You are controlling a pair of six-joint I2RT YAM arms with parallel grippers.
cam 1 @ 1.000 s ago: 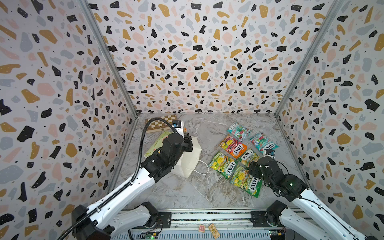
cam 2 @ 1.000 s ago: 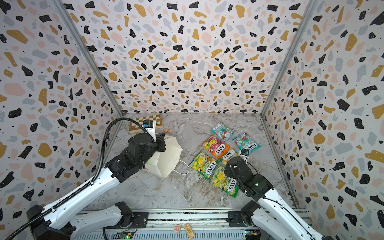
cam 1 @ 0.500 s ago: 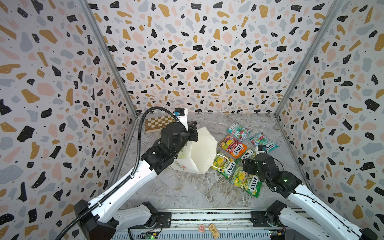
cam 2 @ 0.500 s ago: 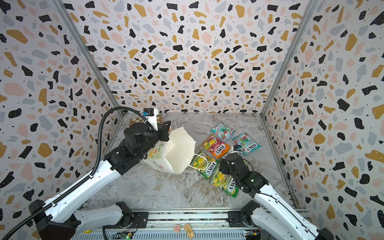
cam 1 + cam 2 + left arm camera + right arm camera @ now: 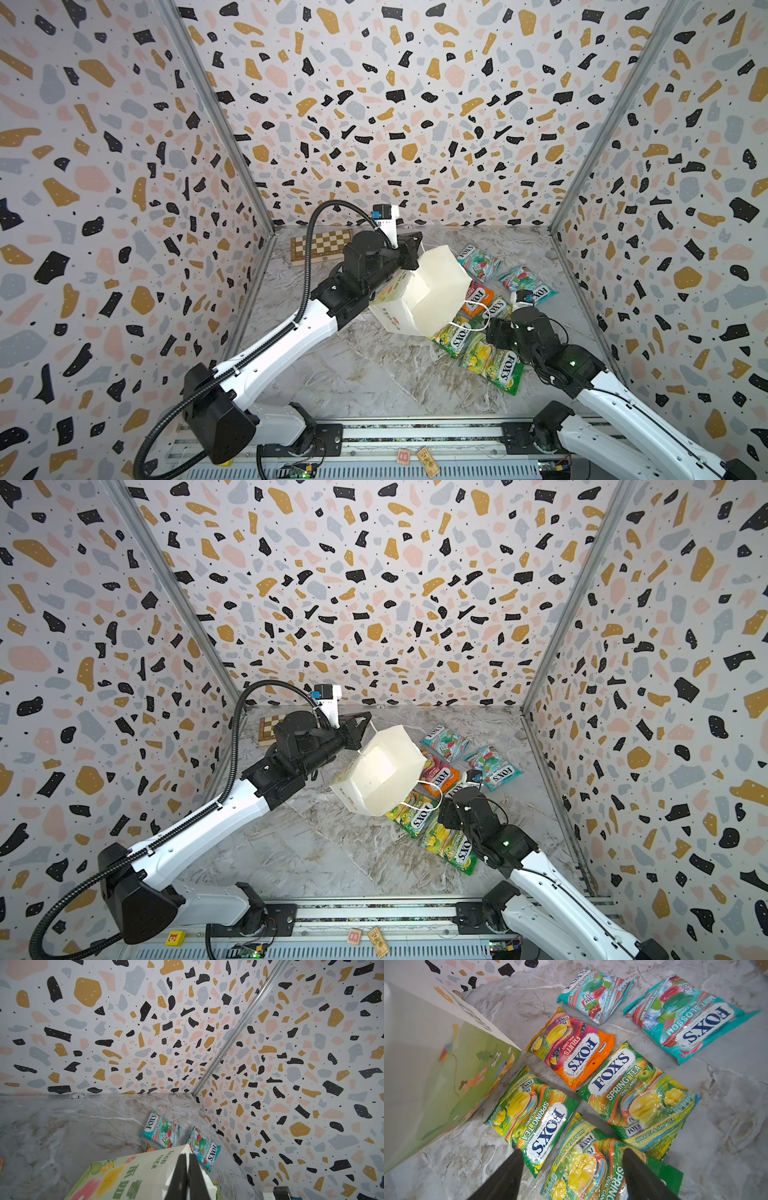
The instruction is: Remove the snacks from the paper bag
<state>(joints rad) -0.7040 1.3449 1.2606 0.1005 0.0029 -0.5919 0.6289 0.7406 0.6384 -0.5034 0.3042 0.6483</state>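
Pressed together, the left fingers (image 5: 181, 1176) clamp one cord handle of the bag (image 5: 133, 1176), at the end away from its other, free cord handle (image 5: 478, 328). The right fingers (image 5: 506, 1176) stand wide apart with nothing between them, hovering just above the nearest green packets (image 5: 494, 365). What is new is the bag's height. A second back it lies slumped on the tabletop (image 5: 374, 374) under the left wrist, and half a second back it is partly raised. Now it hangs tilted in the air, gripped end high and toward the back wall, free-handle end low and just beside the packets. Whether that low end touches the tabletop or a packet I cannot tell. Nothing drops from it during this lift. All six packets lie flat on the tabletop to its right, two teal at the back, one orange and three green nearer the front, none of them moved. My reading is that this is an upending to check for leftovers, that the bag is empty and that the task is as good as done, as the bag's inside looks empty in the views from above. Outward from there, the left arm (image 5: 291, 336) reaches long from the front rail diagonally toward the middle of the tabletop, forearm climbing, wrist raised in front of the chessboard (image 5: 322, 245). The right arm (image 5: 573, 365) is bent short, wrist tipped steeply down over the green packets, and sits slightly nearer the bag than a second ago.
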